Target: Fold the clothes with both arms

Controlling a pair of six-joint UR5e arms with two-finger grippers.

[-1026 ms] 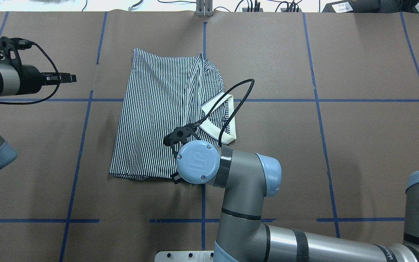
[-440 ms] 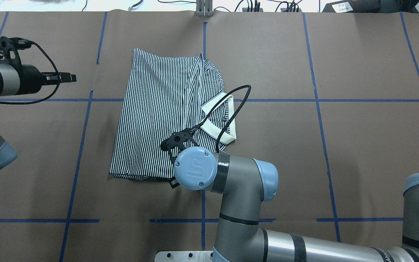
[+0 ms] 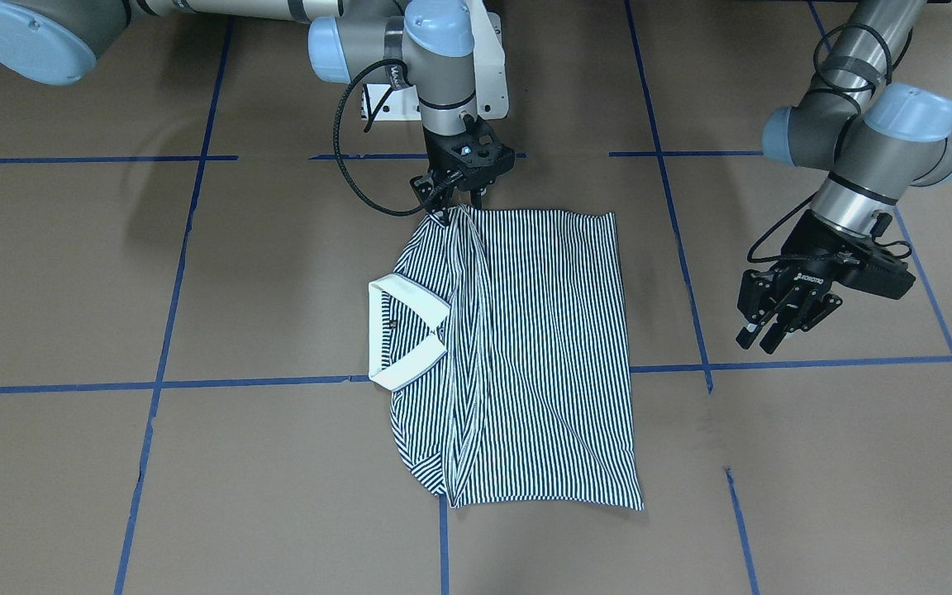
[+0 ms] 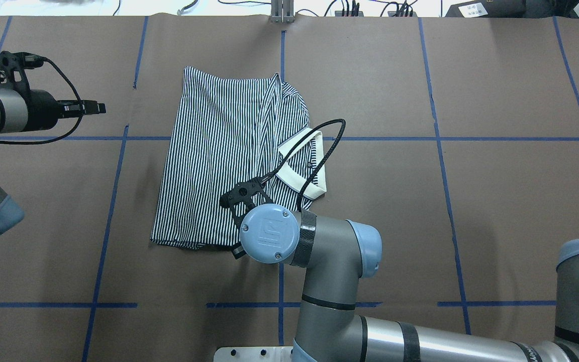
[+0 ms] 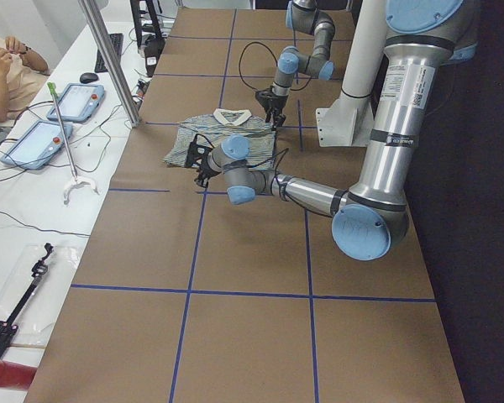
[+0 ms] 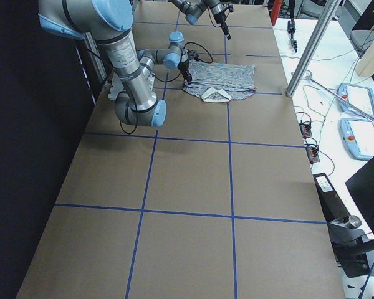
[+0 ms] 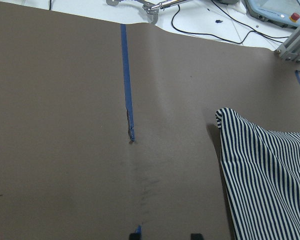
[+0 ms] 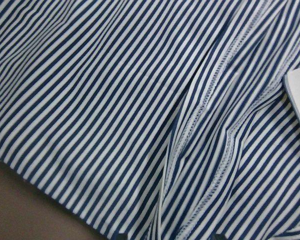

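I see the finely striped polo shirt (image 3: 550,347) folded into a soft rectangle on the brown paper tabletop (image 3: 195,273), cream collar (image 3: 412,295) jutting sideways. My right hand (image 3: 455,202) sits at the shirt's robot-side edge, and I cannot tell its grip. My left hand (image 3: 757,337) hangs well beside the shirt, fingers spread.

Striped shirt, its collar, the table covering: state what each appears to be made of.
Striped shirt: soft matte cloth, perhaps cotton knit. It creases, and the right wrist view shows stitched seams.
Collar: thicker plain cream fabric that holds flat flaps; its weave is too small to tell.
Table covering: brown matte paper or card, judging by its dull sheet look. Blue tape marks a grid on it.
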